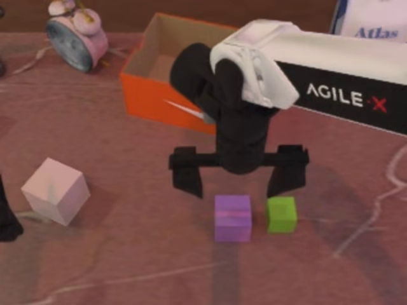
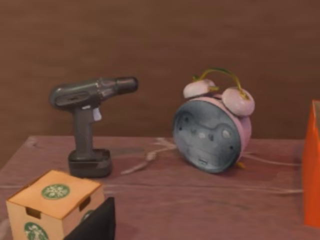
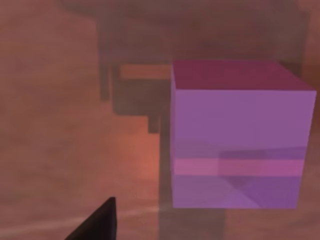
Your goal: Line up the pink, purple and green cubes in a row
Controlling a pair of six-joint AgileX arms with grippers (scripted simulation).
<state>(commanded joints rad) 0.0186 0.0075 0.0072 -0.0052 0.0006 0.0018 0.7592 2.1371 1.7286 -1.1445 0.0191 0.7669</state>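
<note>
- Top view shows an open orange box (image 1: 149,95) near the desk's far edge, around the middle; what can be seen of its inside looks bare, though the right arm hides part of it. A white swoosh mark runs along its front wall.
- "AGILE·X" is printed in white on the right arm's black panel, with a red X. A white-and-blue item (image 1: 375,19) at the far right corner reads "Atlas".
- Right gripper (image 1: 238,184) hangs over the middle of the desk, fingers spread wide apart and holding nothing, just behind the purple cube (image 1: 232,218) and green cube (image 1: 281,214).
- Purple and green cubes sit side by side, close but with a small gap, green nearer the desk's right edge.
- Pink cube (image 1: 55,190) stands well apart from them, near the left edge.
- Left gripper (image 1: 7,219) is parked at the left edge; I cannot tell its finger state.
- Pink alarm clock (image 1: 76,35) stands at the far left corner.
- Left wrist view also shows a grey drill (image 2: 90,125) standing upright and a small carton (image 2: 55,207) with green round logos.
</note>
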